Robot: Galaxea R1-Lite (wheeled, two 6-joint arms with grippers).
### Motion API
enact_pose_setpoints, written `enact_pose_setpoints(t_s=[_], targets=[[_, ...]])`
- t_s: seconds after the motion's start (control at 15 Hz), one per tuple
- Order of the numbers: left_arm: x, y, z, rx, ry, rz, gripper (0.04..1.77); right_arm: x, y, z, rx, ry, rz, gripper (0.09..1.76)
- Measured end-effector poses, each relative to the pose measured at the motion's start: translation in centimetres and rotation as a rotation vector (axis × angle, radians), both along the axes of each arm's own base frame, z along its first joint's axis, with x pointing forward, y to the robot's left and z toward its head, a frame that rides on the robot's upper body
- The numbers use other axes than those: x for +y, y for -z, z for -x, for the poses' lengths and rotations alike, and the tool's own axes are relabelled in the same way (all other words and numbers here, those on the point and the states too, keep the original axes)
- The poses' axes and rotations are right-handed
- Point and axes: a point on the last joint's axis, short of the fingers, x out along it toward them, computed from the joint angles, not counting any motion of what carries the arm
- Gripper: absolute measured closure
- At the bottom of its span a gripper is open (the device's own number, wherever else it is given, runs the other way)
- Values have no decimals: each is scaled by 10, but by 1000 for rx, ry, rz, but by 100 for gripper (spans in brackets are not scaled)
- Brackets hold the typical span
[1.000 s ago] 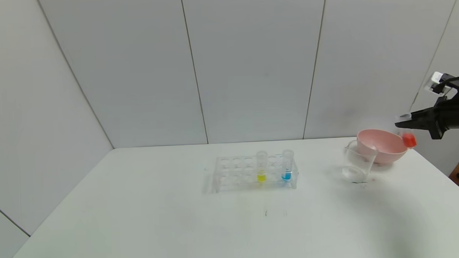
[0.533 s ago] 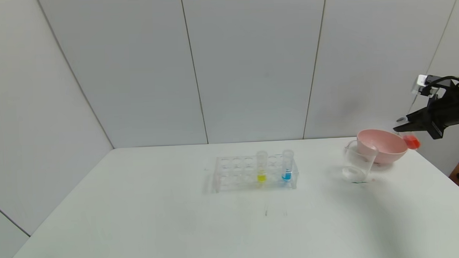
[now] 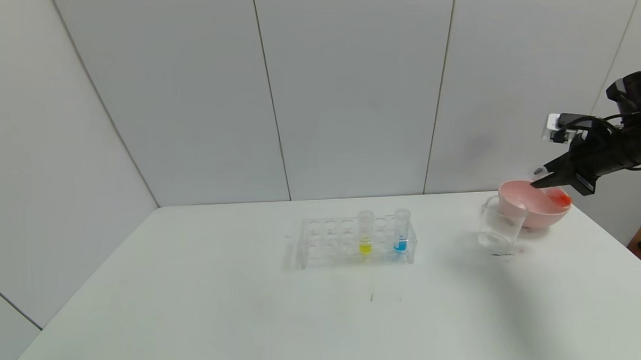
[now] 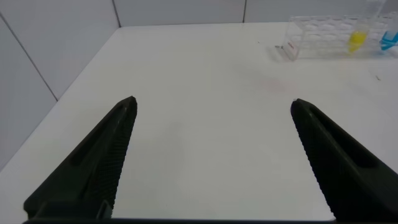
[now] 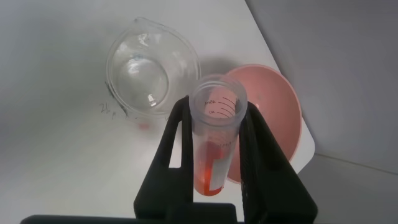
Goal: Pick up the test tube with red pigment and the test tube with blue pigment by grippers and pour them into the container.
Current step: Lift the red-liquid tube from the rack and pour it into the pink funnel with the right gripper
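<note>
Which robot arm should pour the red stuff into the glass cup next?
The right. Its gripper already holds the red test tube beside the beaker; the left gripper hangs open far off.

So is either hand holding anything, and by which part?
The right hand grips the test tube with red pigment around its middle; the left hand holds nothing.

The head camera looks forward and down from a distance over the whole tabletop [image 3: 197, 312] to the wall panels. The left wrist camera sits low near the tabletop's left edge, facing across it toward the tube rack [image 4: 329, 43], which the head view [image 3: 354, 240] shares. The right wrist camera looks down closely over the far right corner.
</note>
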Motion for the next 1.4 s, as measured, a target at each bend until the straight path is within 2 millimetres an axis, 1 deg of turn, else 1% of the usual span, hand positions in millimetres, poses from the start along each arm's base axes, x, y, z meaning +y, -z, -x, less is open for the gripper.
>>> enact_pose_setpoints(t_s=[0.4, 0.53, 0.67, 0.87, 1.07, 1.27, 1.4], targets=[[0, 0, 0, 0, 0, 0, 5, 13, 3, 3, 63, 12, 154, 136], [0, 0, 0, 0, 0, 0, 5, 23, 2, 5, 86, -2, 166, 136], [0, 0, 0, 0, 0, 0, 5, 30, 1, 5, 95, 16, 216, 136], [0, 0, 0, 0, 0, 0, 5, 38, 1, 4, 102, 26, 251, 136], [0, 0, 0, 0, 0, 0, 5, 45, 1, 4, 116, 64, 336, 136], [0, 0, 0, 0, 0, 0, 5, 54, 3, 3, 124, 52, 349, 136], [0, 0, 0, 0, 0, 0, 5, 57, 5, 4, 148, 64, 387, 136]])
